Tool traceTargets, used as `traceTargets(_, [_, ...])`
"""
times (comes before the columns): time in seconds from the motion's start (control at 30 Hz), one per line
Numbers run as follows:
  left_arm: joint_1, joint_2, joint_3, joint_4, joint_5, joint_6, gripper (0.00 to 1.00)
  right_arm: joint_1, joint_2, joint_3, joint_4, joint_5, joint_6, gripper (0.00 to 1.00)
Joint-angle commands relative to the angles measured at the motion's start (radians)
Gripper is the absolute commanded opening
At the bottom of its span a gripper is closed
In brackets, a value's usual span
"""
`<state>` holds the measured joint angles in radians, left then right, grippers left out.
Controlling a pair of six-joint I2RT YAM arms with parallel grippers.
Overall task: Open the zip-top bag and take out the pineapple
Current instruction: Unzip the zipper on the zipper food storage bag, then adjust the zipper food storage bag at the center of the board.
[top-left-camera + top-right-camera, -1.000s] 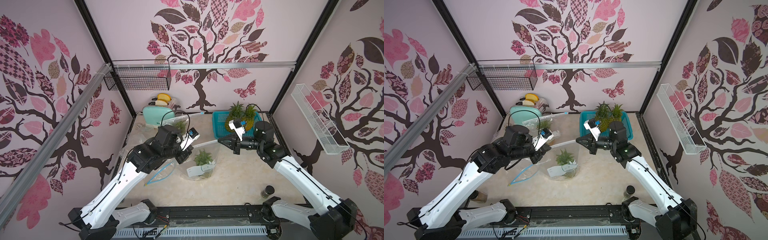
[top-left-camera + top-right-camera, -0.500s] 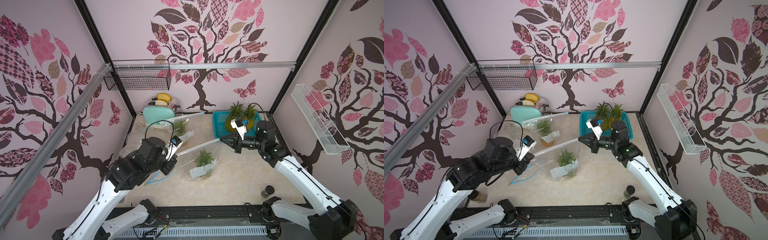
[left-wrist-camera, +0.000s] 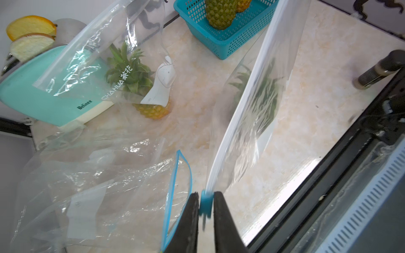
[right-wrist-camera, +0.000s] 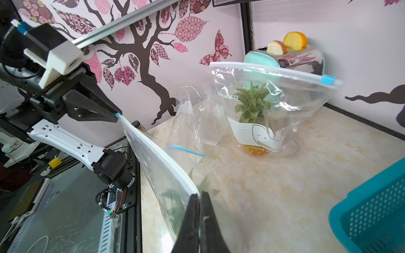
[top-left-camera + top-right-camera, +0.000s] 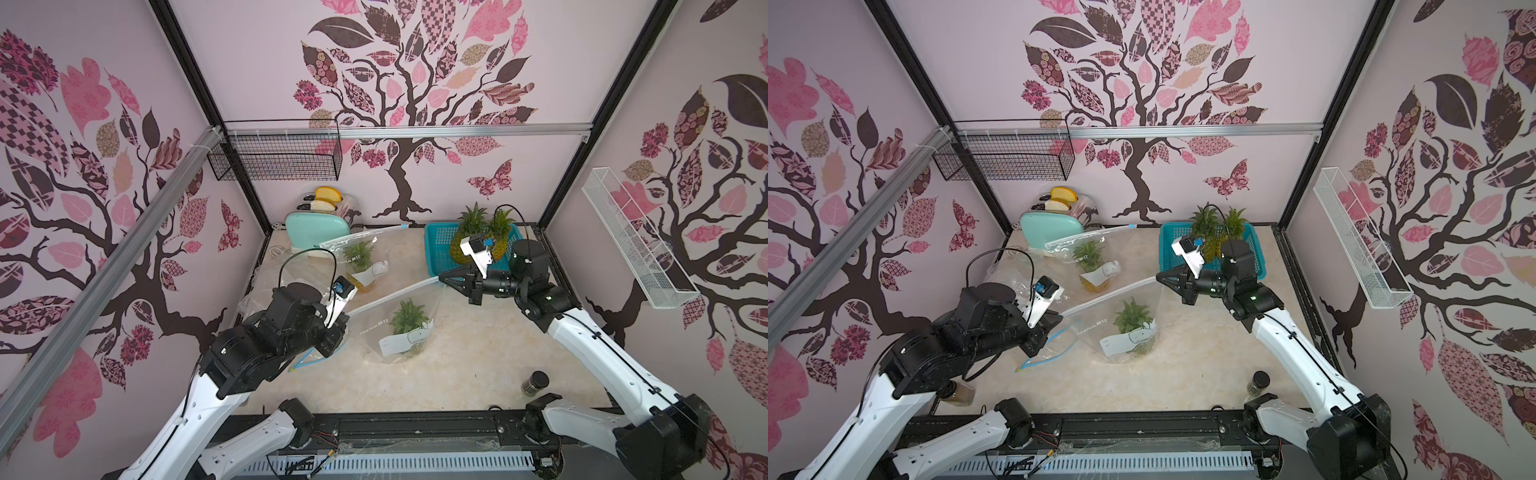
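Observation:
A clear zip-top bag [image 5: 374,328] stands mid-table with a pineapple [image 5: 407,318] inside, its green crown showing in both top views [image 5: 1133,318]. The bag's white zip edge is stretched off the table between both grippers. My left gripper [image 3: 205,195] holds the blue slider [image 3: 206,202] at the near-left end, jaws standing just the slider's width apart; it also shows in a top view [image 5: 345,318]. At the far-right corner my right gripper [image 4: 199,193] is shut flat on the bag's film [image 4: 157,162], in front of the basket [image 5: 441,276].
A second bagged pineapple [image 5: 357,257] leans by a mint toaster [image 5: 316,230]. The teal basket [image 5: 434,253] at the back right holds two pineapples. Empty bags [image 5: 257,299] lie at the left, one blue-zipped [image 5: 307,361]. A small dark jar [image 5: 534,382] stands front right.
My left arm has pulled back toward the front left with the slider, drawing the zip edge out long. Its jaws stand slightly wider. The right gripper has barely moved.

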<state>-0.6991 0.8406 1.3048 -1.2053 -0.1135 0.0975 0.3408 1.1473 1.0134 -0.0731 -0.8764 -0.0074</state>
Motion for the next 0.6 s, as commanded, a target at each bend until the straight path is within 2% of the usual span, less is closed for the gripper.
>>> traceTargets(0.0, [0.010, -0.019, 0.018, 0.022, -0.025, 0.025, 0.39, -0.025, -0.006, 0.058, 0.021, 0.009, -0.004, 0.16])
traceTargets(0.07, [0.010, -0.020, 0.028, 0.096, 0.025, 0.055, 0.50, -0.025, -0.016, 0.065, 0.008, 0.007, 0.003, 0.31])
traceTargets(0.13, [0.010, -0.018, 0.037, 0.188, 0.074, 0.090, 0.55, -0.025, -0.029, 0.083, -0.020, 0.011, 0.007, 0.42])
traceTargets(0.23, [0.010, 0.008, 0.069, 0.304, 0.079, 0.130, 0.57, -0.025, -0.057, 0.111, -0.067, 0.025, 0.016, 0.52])
traceTargets(0.3, [0.012, 0.036, 0.094, 0.357, 0.068, 0.159, 0.57, -0.025, -0.077, 0.130, -0.105, 0.044, 0.035, 0.54])
traceTargets(0.33, [0.017, 0.057, 0.102, 0.378, 0.066, 0.172, 0.51, -0.024, -0.088, 0.138, -0.127, 0.053, 0.047, 0.54])
traceTargets(0.4, [0.049, 0.102, 0.106, 0.408, 0.088, 0.181, 0.25, -0.023, -0.109, 0.143, -0.155, 0.073, 0.104, 0.52])
traceTargets(0.43, [0.091, 0.128, 0.105, 0.416, 0.135, 0.170, 0.13, -0.020, -0.118, 0.145, -0.181, 0.080, 0.135, 0.47])
traceTargets(0.47, [0.139, 0.148, 0.098, 0.420, 0.201, 0.152, 0.05, -0.015, -0.125, 0.142, -0.207, 0.093, 0.160, 0.40])
traceTargets(0.5, [0.194, 0.171, 0.081, 0.432, 0.278, 0.122, 0.00, -0.004, -0.135, 0.132, -0.233, 0.124, 0.192, 0.33])
traceTargets(0.53, [0.245, 0.185, 0.052, 0.448, 0.344, 0.094, 0.00, 0.016, -0.146, 0.111, -0.258, 0.157, 0.223, 0.24])
traceTargets(0.57, [0.280, 0.196, 0.020, 0.470, 0.395, 0.078, 0.00, 0.037, -0.155, 0.094, -0.277, 0.195, 0.248, 0.18])
